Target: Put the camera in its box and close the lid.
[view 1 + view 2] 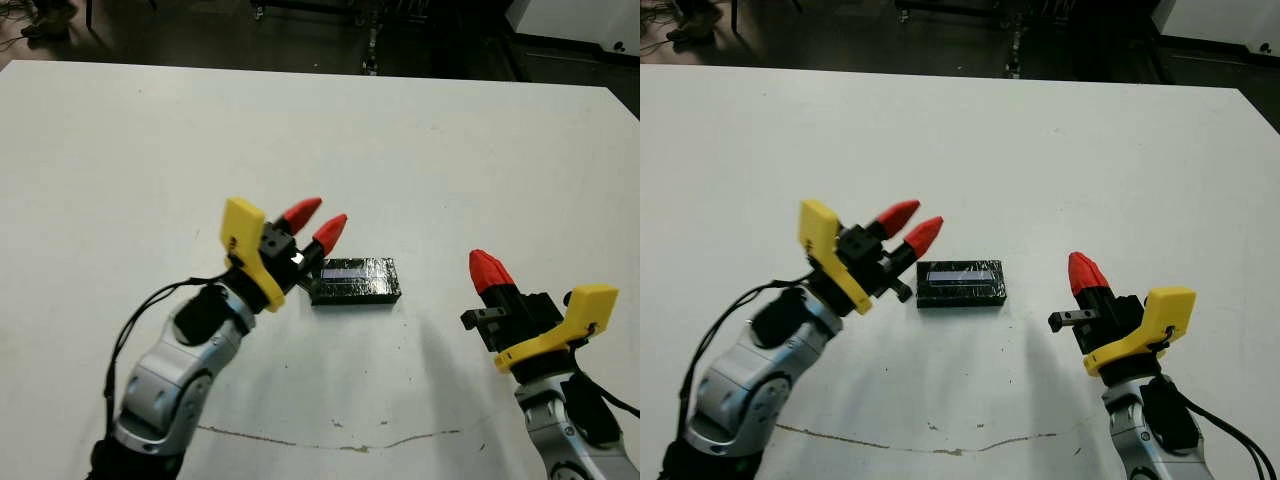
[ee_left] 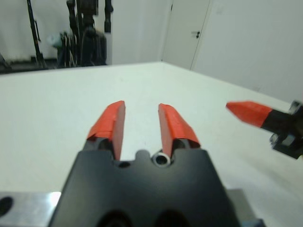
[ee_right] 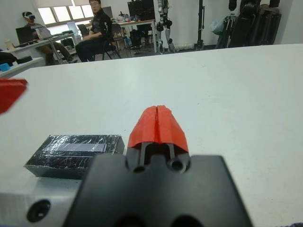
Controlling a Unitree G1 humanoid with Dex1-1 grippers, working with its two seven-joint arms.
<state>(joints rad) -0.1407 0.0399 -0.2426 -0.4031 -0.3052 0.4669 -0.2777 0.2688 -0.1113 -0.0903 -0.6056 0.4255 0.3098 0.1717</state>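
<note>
Nearest, the right hand (image 1: 1082, 272) is seen with its fingers pressed together, empty. The left hand (image 1: 315, 225) is held with fingers apart, empty. Just beyond its fingertips, the lid (image 1: 355, 278) is seen closed on the box, flat on the bench (image 1: 400, 140).

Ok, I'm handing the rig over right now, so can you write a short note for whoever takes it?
Left gripper: open, empty, raised just left of the closed box.
Right gripper: shut, empty, off to the box's right, clear of it.
The lid, glossy black with a pale stripe, sits flat on the box, near the middle of the white table. The tray is covered and the camera is not in view, presumably inside.
Done: lid looks seated.
Left: judging by this, only confirm the lid is fully down and pull both arms back.
</note>
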